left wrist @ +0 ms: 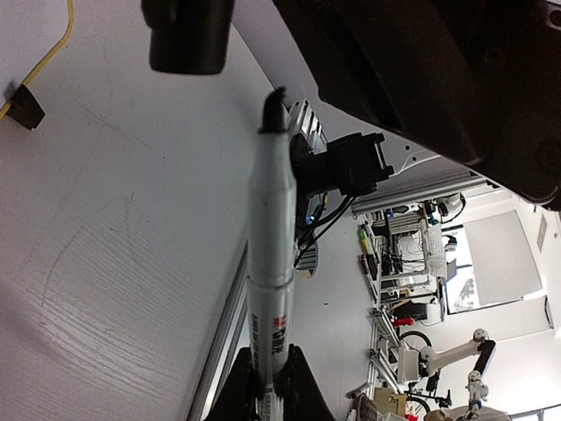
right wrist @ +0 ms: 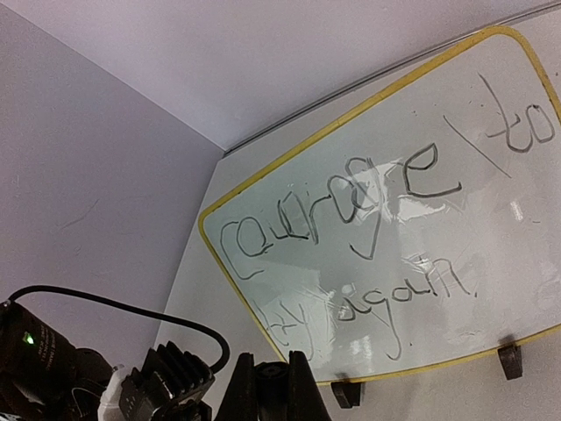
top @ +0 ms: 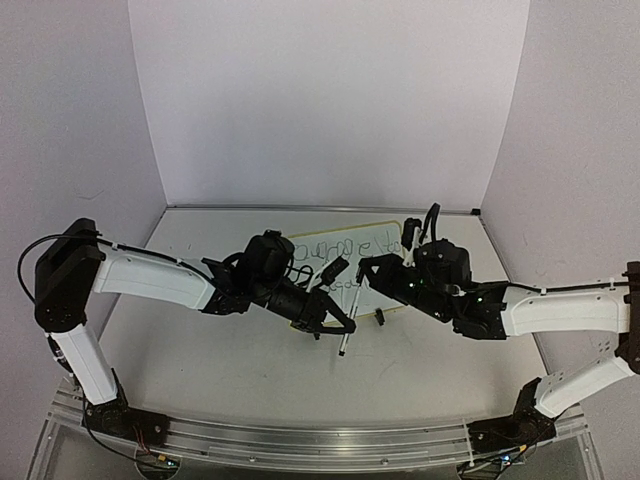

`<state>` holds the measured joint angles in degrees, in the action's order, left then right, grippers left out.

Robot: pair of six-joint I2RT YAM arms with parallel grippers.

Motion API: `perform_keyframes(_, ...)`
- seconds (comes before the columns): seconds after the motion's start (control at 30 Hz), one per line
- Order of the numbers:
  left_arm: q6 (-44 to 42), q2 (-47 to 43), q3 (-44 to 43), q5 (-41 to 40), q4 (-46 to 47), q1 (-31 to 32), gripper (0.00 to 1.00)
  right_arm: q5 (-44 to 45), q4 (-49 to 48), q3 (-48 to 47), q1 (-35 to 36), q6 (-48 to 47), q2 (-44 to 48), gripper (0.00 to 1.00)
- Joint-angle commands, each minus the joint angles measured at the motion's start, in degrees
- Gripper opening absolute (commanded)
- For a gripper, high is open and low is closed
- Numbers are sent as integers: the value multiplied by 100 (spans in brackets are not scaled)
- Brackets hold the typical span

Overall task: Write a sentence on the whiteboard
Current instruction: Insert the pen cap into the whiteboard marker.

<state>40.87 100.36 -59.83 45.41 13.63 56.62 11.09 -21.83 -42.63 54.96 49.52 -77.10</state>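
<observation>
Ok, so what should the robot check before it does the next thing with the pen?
1. Is the sentence finished on the whiteboard? Ok: two lines read roughly "courage to try again".
2. Does the left gripper have the marker? Ok: it is shut on the barrel.
3. Is the marker tip off the board? Ok: it points up, by the right gripper.
4. Is the right gripper free? No: it is shut on the marker's black cap.
5. Is the marker capped? No.

We find left arm and right arm crowding near side of whiteboard, marker between. Near table strip open to us; walls close back, sides.
</observation>
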Motion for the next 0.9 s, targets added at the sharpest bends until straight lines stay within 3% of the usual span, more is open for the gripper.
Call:
perform_keyframes(0.0,110,51,-20,83,301,0,0,30,-157,-172,26,-4,81,0)
perform_keyframes(0.87,368,24,119,40,580,-2,0,-137,276,-288,25,-171,276,0)
